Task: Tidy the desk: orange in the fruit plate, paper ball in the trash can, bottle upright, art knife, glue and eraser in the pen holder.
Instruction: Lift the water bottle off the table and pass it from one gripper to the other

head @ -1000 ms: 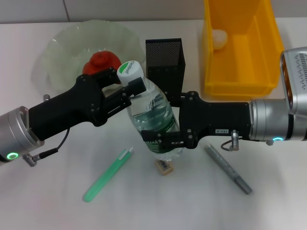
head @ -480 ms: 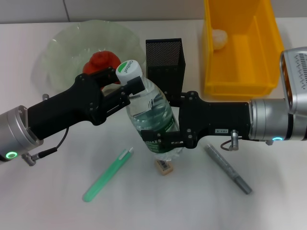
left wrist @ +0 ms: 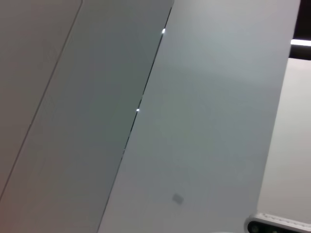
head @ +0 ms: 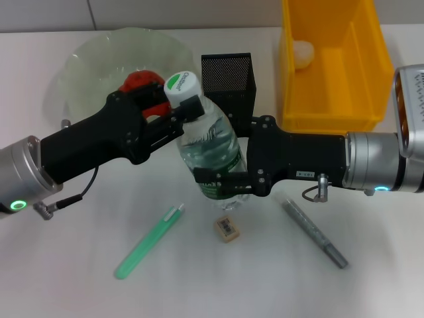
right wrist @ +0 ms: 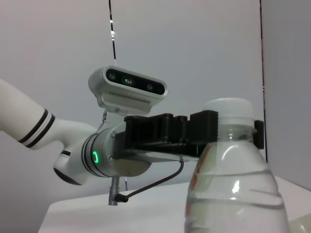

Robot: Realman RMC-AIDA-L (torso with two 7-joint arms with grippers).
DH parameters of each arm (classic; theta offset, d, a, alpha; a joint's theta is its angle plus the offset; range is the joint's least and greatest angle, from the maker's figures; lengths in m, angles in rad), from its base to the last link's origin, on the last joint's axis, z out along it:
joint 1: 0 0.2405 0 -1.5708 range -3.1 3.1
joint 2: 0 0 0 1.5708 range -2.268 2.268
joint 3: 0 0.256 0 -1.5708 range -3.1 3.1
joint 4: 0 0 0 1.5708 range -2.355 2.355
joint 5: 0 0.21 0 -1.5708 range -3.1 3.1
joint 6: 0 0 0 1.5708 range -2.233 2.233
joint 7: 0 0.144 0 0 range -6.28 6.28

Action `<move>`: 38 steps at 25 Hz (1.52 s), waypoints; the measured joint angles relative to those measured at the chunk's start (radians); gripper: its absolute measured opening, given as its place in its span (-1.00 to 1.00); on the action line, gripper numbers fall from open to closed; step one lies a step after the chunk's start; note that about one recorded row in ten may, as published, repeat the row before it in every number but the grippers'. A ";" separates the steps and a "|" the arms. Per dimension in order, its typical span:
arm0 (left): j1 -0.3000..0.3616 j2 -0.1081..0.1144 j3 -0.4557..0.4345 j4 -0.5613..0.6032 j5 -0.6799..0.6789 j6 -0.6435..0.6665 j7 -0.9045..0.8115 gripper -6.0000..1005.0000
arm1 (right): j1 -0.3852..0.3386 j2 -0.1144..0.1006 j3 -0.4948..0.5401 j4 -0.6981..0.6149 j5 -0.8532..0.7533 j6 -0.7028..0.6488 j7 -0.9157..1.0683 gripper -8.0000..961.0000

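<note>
The clear bottle (head: 211, 149) with a white cap is held tilted above the desk, cap leaning toward the plate. My left gripper (head: 184, 112) is shut on its neck just under the cap. My right gripper (head: 222, 182) is shut on its lower body at the green label. The right wrist view shows the bottle (right wrist: 233, 189) close up with the left gripper (right wrist: 228, 131) at its neck. The orange (head: 141, 82) lies in the fruit plate (head: 83, 63). The paper ball (head: 303, 53) lies in the trash can (head: 371, 79). The eraser (head: 226, 228) lies on the desk below the bottle. The pen holder (head: 226, 83) stands behind the bottle.
A slim green stick with a white tip (head: 147, 242) lies at the front left and a slim grey stick (head: 315, 233) at the front right. I cannot tell which is the art knife and which the glue. The left wrist view shows mostly a wall.
Both grippers have raised the bottle and turned it nearer to upright. Its base has moved away from the eraser toward the pen holder.
</note>
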 joint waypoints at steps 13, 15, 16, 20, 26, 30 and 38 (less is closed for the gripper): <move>-0.016 0.003 0.004 0.002 -0.003 0.004 -0.013 -0.12 | 0.002 0.000 0.003 0.014 0.000 0.021 -0.001 0.59; -0.016 0.004 0.001 0.002 -0.003 0.004 -0.015 -0.11 | 0.002 0.000 0.001 0.015 0.000 0.026 -0.001 0.58; -0.016 0.004 0.000 0.006 -0.003 0.004 -0.021 -0.11 | 0.002 0.000 0.001 0.016 0.003 0.026 -0.001 0.58; -0.015 0.004 -0.001 0.011 -0.004 0.005 -0.025 -0.11 | 0.000 0.000 0.000 0.017 0.011 0.026 -0.001 0.58; -0.014 0.004 -0.003 0.014 -0.007 0.008 -0.026 -0.11 | 0.003 0.000 0.000 0.026 0.013 0.035 -0.001 0.58; -0.009 0.004 -0.003 0.046 -0.008 0.011 -0.048 -0.11 | 0.000 0.000 0.000 0.027 0.013 0.044 -0.001 0.57; -0.005 0.005 -0.004 0.056 -0.012 0.011 -0.064 -0.11 | -0.008 0.000 0.001 0.029 0.043 0.056 0.009 0.58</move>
